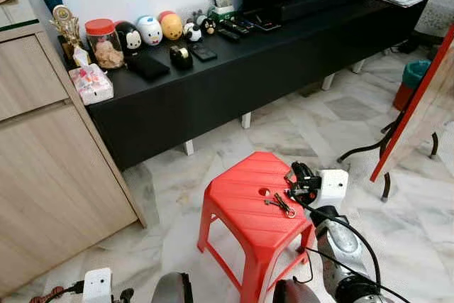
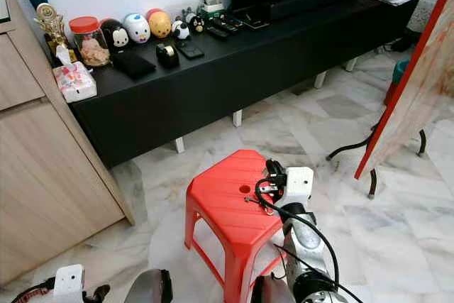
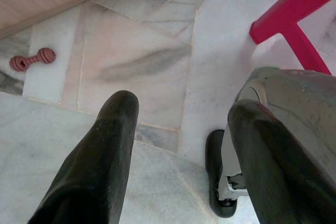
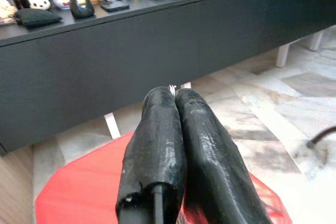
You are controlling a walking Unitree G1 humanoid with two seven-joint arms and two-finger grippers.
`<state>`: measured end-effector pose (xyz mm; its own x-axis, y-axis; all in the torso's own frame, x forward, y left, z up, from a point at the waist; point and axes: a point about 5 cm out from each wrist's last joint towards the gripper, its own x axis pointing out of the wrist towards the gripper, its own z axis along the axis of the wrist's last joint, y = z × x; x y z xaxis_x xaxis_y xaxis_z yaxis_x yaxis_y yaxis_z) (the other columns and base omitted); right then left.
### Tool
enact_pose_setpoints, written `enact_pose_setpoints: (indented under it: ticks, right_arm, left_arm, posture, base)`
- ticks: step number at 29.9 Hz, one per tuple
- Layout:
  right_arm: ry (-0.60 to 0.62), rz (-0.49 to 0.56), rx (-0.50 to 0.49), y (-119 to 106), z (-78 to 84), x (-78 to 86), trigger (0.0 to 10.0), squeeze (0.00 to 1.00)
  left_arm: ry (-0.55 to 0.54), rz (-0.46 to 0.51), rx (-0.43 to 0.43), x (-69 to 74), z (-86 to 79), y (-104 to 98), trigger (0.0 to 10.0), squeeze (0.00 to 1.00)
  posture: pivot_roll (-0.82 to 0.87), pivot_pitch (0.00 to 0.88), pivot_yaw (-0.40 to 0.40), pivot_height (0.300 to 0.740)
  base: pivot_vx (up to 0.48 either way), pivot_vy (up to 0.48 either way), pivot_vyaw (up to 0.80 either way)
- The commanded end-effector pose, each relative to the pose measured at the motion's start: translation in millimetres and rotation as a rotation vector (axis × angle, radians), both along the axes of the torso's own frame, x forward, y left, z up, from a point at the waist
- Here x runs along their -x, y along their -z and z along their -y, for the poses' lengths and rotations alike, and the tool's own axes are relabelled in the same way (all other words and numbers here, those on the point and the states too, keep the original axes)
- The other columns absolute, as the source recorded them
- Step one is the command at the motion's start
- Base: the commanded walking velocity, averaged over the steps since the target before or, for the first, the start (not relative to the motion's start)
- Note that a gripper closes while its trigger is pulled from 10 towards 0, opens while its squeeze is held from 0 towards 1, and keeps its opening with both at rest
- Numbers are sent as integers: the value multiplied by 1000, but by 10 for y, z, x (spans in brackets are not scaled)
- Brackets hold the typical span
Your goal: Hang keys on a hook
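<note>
A red plastic stool (image 1: 245,204) stands on the marble floor (image 1: 319,133) in front of the robot, and the keys (image 1: 281,204) lie on its seat, near the right edge, just beside the small round hole in the middle. The right hand (image 1: 292,188) is over this right edge of the stool, directly at the keys; in the right wrist view its two black fingers (image 4: 157,145) are pressed together, with a small bit of metal showing at their tips, but I cannot tell if they really pinch the keys. The left hand (image 3: 178,145) hangs low on the left side, and its fingers are spread wide over the floor, with a small pink dumbbell-shaped toy (image 3: 32,59) lying on the tiles near the wooden cabinet (image 1: 42,154). Farther away, along the white wall, there is a long black counter (image 1: 234,69) which carries a jar with a red lid (image 1: 104,42), some round toy figures (image 1: 150,30), a tape dispenser (image 1: 181,56), a tissue pack (image 1: 91,83) and remote controls (image 1: 228,34). At the right side a red-framed board (image 1: 418,111) leans in the scene.
</note>
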<state>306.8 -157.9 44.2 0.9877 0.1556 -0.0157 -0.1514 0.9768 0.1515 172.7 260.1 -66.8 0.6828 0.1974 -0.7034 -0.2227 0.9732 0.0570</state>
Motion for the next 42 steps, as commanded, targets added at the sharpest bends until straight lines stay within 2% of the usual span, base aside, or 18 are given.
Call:
enact_pose_setpoints:
  ticks: [1, 7, 12, 27, 39, 42]
  right_arm:
    - [19, 21, -7, -39, 18, -16, 10000, 0]
    - [27, 25, -17, -33, 7, -3, 10000, 0]
    - [35, 31, -19, -35, 13, 6, 10000, 0]
    - [39, 22, -25, -23, 8, 10, 10000, 0]
    - [51, -4, -20, 19, 47, 31, 10000, 0]
    - [48, -54, -24, 101, 40, 65, 10000, 0]
  left_arm:
    - [-8, -16, 7, 47, -10, 24, 10000, 0]
    - [-10, -16, 12, 48, -4, 27, 10000, 0]
    - [-12, -20, 20, 67, 12, 42, 10000, 0]
    - [-11, -29, 33, 90, 44, 65, 10000, 0]
    - [-17, -30, 44, 90, 68, 75, 10000, 0]
    - [-36, -44, 49, 123, 76, 96, 10000, 0]
  posture:
    - [63, 0, -7, 617]
    - [63, 0, -7, 621]
    - [65, 0, -9, 651]
    - [65, 0, -13, 740]
    - [63, 0, -19, 740]
    - [71, 0, -25, 740]
  base:
    - [-277, 0, 0]
    - [-278, 0, 0]
    - [-270, 0, 0]
    - [0, 0, 0]
    - [0, 0, 0]
    - [0, 0, 0]
